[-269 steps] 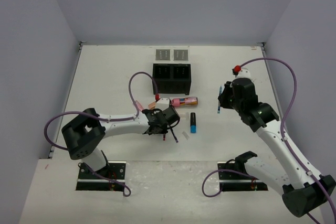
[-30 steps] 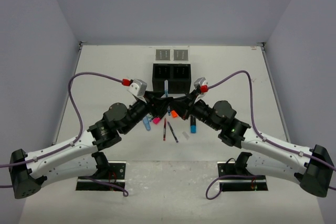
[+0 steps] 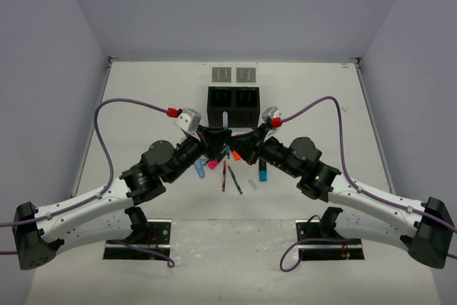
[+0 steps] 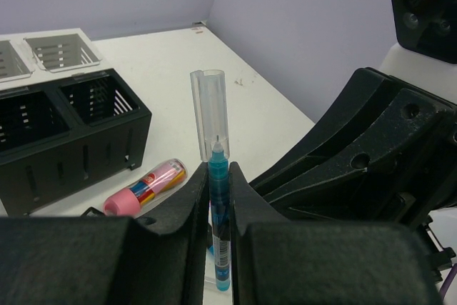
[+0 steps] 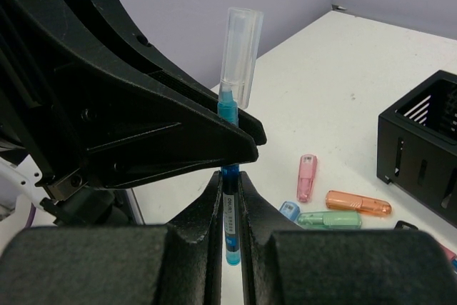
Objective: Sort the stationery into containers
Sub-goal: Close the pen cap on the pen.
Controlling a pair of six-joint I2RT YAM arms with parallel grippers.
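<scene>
A blue pen point(image 3: 226, 125) with a clear cap stands upright in the air in front of the black two-compartment box point(image 3: 233, 102). Both grippers meet at it. My left gripper point(image 4: 218, 174) has its jaws pressed on the pen's barrel point(image 4: 218, 208) just below the cap point(image 4: 208, 108). My right gripper point(image 5: 228, 180) is shut on the same pen point(image 5: 230, 223) lower down, under the left fingers point(image 5: 178, 137). More stationery lies below: a pink highlighter point(image 5: 307, 176), an orange one point(image 5: 358, 203), a green one point(image 5: 330, 219) and a pink-gold tube point(image 4: 146, 187).
Two small grey trays point(image 3: 233, 74) sit behind the black box. On the table under the grippers lie a red pen point(image 3: 224, 174), a dark pen point(image 3: 235, 179), a blue-and-black highlighter point(image 3: 263, 169) and a clear piece point(image 3: 252, 183). Both arms crowd the table's middle.
My left gripper's jaws have closed onto the pen that the right gripper holds. Both arms have moved up and closer together.
</scene>
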